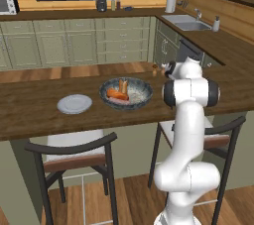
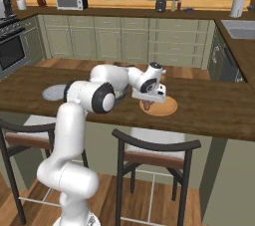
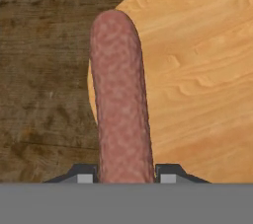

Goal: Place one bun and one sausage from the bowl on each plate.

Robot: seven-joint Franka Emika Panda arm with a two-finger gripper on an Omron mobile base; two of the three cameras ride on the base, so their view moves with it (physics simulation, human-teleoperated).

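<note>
Left base view: the speckled bowl (image 1: 127,93) sits on the wooden counter (image 1: 30,107). It contains buns and at least one orange-red sausage; the exact count cannot be determined. The pale grey plate (image 1: 74,104) lies just beside the bowl, on its left, and nothing rests on it. The white arm (image 1: 188,135) rises to the right of the bowl.

Right base view: the arm reaches across the counter, past the bowl, which it mostly hides. The gripper (image 2: 146,103) hangs directly over the tan plate (image 2: 167,107), which lies on the far side of the arm from the bowl. A sausage (image 2: 146,105) hangs from the gripper, pointing down at the plate's near-left part.

Hand view: both fingertips (image 3: 85,175) are clamped against the sides of the sausage (image 3: 121,104). The sausage's free end lies over the plate's rim (image 3: 197,80), where it meets the counter.
</note>
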